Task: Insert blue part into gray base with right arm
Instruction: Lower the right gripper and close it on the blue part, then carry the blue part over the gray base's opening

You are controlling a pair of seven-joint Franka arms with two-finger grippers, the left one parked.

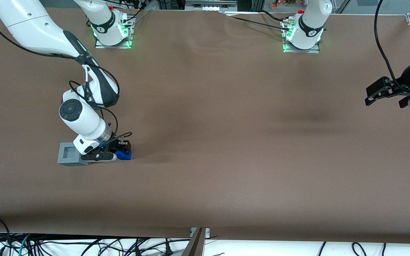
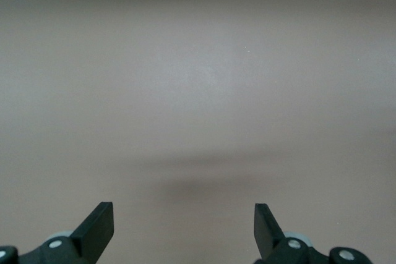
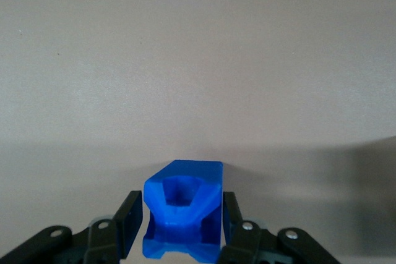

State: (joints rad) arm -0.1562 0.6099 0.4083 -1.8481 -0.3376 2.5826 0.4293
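Observation:
The blue part stands on the brown table, beside the gray base and on the side of it toward the parked arm's end. The base's square recess faces up with nothing in it. My right arm's gripper is low above the table around the blue part. In the right wrist view the blue part sits between the two black fingers, which are at its two sides. My gripper is closing on it. The base is out of the wrist view.
The brown table cover stretches wide toward the parked arm's end. Both arm bases stand at the edge farthest from the front camera. The parked gripper hangs above the table at its own end.

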